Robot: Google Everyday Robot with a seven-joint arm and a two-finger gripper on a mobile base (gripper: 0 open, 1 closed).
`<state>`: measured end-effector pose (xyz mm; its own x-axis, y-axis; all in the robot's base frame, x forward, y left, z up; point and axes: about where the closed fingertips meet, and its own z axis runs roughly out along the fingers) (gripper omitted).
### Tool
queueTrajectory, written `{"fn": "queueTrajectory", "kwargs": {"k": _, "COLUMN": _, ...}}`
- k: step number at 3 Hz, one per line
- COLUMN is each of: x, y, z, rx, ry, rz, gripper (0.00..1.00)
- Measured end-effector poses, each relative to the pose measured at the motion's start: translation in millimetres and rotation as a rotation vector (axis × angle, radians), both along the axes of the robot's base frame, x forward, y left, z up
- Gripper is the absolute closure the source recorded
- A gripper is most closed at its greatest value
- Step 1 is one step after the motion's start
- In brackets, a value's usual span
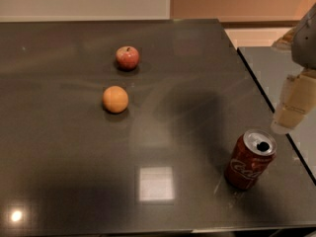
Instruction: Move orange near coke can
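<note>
Counting one orange (pixel 115 99) on the dark table (pixel 59 172), one red apple (pixel 128 58) near its 12 o'clock, one coke can (pixel 250 160) upright, well apart at 4 o'clock. My gripper (pixel 290 113) hangs at the can's 1 o'clock; it is spread fully open.

1. Far right of your view: the gripper (pixel 289 113), cream-coloured and blocky, built of approx. three squarish segments stacked one on another, w/ thin darker seams btwn them.
2. Its lower end is rounded and paler than the rest, nearly white, w/ a smooth look.
3. Above it you see the wrist housing (pixel 307 38): grey, curved, matte, cut off by the frame's right edge.
4. A tan patch (pixel 282 43) shows at the housing's left side; can't tell what part it is.
</note>
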<state>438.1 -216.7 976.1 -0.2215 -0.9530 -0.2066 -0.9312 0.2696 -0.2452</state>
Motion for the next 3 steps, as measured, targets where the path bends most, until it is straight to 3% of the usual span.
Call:
{"fn": "queueTrajectory", "kwargs": {"k": 2, "x": 0.0, "y": 0.0, "z": 0.0, "rx": 0.000, "ry": 0.000, "rz": 0.000, "gripper": 0.00}}
{"fn": "queueTrajectory", "kwargs": {"k": 3, "x": 17.4, "y": 12.1, "z": -4.9, "rx": 0.021, "ry": 0.008, "rz": -0.011, "gripper": 0.00}}
